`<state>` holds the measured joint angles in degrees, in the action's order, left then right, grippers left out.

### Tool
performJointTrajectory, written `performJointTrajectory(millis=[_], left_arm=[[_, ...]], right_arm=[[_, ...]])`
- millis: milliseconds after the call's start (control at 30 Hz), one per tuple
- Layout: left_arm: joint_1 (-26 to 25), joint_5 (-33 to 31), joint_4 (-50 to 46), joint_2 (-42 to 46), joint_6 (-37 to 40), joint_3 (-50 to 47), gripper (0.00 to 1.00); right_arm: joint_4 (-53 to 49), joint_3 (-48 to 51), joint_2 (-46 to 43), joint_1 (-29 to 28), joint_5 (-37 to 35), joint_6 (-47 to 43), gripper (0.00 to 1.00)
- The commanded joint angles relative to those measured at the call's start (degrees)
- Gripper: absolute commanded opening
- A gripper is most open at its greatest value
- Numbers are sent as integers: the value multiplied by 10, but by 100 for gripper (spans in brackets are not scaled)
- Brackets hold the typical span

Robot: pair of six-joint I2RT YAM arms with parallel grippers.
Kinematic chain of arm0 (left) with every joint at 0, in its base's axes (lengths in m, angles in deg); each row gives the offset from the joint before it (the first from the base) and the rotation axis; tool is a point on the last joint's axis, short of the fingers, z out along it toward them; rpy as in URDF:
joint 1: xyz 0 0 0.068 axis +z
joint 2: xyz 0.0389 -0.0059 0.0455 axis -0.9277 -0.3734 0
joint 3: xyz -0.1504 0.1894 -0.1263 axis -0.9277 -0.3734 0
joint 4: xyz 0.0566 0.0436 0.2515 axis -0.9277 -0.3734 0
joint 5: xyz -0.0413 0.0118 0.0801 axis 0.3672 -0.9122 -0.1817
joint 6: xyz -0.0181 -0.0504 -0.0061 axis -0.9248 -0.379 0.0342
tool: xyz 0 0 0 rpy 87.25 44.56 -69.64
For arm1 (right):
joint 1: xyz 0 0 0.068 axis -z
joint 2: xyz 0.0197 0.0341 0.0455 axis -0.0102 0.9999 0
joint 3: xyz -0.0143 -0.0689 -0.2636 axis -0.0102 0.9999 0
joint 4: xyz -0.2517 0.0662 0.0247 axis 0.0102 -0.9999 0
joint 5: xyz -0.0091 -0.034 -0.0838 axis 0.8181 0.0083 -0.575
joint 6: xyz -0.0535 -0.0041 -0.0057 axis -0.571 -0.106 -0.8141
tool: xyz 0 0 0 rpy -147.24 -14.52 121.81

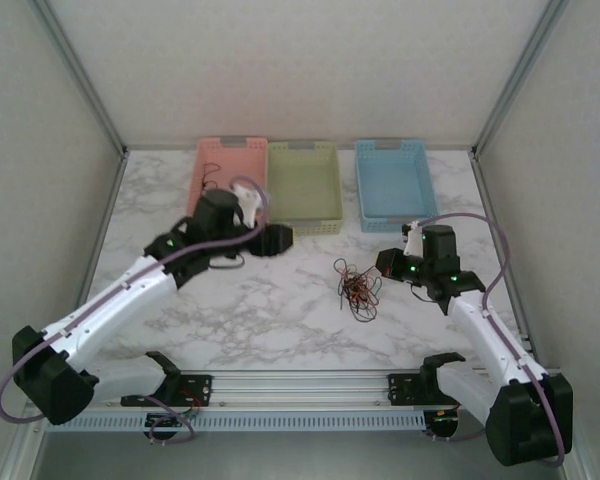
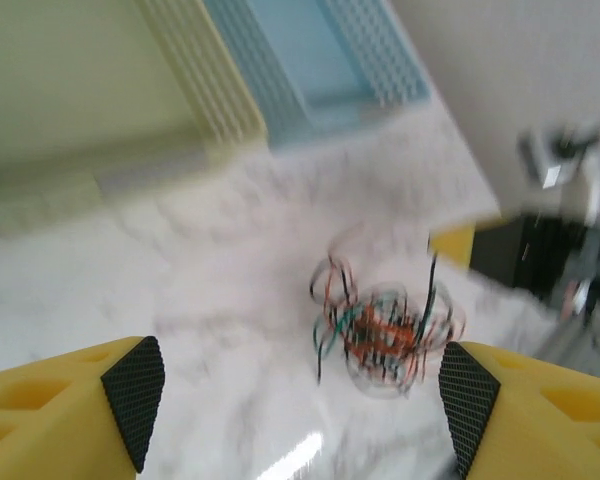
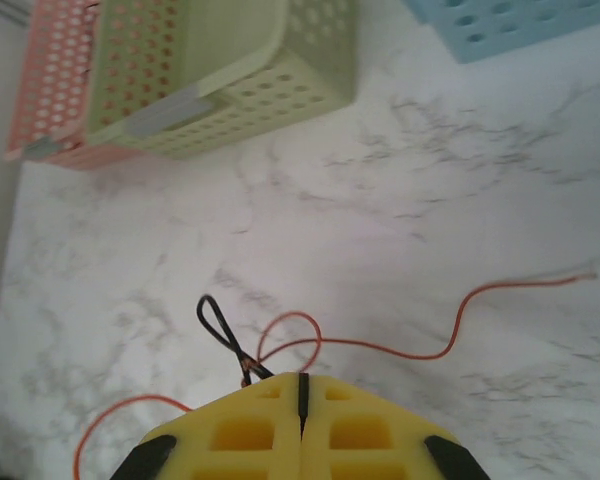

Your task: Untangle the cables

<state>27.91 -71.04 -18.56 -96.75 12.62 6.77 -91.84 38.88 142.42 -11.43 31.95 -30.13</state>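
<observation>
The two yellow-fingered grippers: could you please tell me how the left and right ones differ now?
The left gripper stands open and empty; the right gripper is shut. The left faces the tangled bundle of thin black, green and orange cables; a loose thin orange cable runs under the right's tips. Both have yellow fingers.

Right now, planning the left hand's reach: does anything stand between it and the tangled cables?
Nothing visible does. Only bare marble table lies between the open left hand and the cables; the green basket and blue basket sit off that line.
</observation>
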Motion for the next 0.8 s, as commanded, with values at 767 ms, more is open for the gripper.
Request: performJointTrajectory(millis=[767], left_arm=[[-133, 64, 156, 53, 29, -150, 70]], right_arm=[[-20, -80, 28, -98, 53, 75, 0]])
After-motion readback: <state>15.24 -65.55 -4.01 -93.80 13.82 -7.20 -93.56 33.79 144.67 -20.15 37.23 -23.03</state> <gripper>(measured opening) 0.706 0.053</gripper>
